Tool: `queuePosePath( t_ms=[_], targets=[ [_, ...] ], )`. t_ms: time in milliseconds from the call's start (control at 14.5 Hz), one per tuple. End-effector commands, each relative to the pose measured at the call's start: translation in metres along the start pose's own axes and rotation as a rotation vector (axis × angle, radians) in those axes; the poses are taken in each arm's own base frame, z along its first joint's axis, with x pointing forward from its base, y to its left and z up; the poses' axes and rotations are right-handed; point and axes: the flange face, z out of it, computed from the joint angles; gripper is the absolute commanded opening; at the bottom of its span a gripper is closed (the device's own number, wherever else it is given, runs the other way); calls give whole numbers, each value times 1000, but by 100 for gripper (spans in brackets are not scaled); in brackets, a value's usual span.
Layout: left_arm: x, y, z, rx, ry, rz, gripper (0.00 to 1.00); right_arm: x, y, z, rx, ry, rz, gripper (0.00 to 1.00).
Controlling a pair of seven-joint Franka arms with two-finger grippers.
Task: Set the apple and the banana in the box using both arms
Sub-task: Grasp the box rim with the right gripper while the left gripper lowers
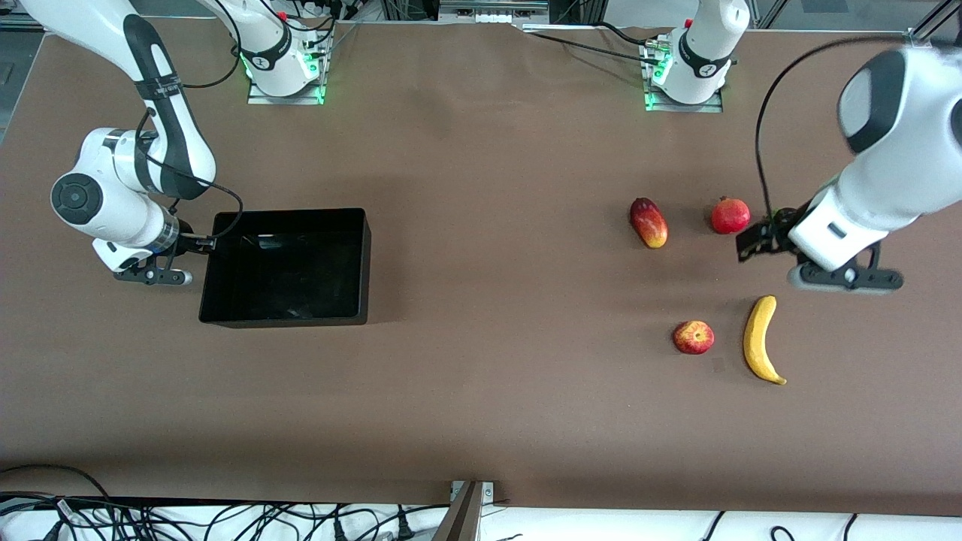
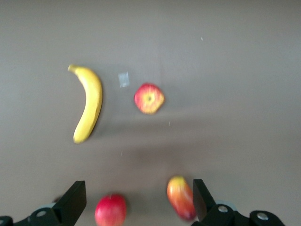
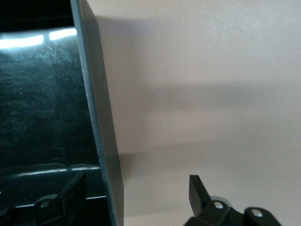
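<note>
Front view shows my brown matte table (image 1: 481, 391) running its long way between my two bases, white cabled floor at its 6 o'clock edge. The box (image 1: 288, 267), a glossy black rectangular tray with low walls, lies at my right arm's end, its long axis along the table. My right gripper (image 3: 136, 197) straddles the box's wall at that end, one finger inside and one outside, spread wide, clasping nothing. My left gripper (image 2: 138, 200) hangs spread and empty over the pomegranate (image 1: 730, 216) and mango (image 1: 648, 222). The banana (image 1: 760, 340), smooth, curved, yellow, points from 12 to 5 o'clock, nearer the camera. The apple (image 1: 694, 337), round and red-yellow, sits beside it, dimple up.
</note>
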Motion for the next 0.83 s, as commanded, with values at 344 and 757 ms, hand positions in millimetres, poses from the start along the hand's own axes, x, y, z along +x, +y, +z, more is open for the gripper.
queuePosePath(
  t_ms=[344, 757],
  targets=[
    [52, 7, 135, -31, 63, -14, 100, -3, 1, 5, 29, 2, 26, 0],
    [59, 0, 214, -19, 65, -14, 100, 27, -81, -76, 110, -25, -63, 0]
  ],
)
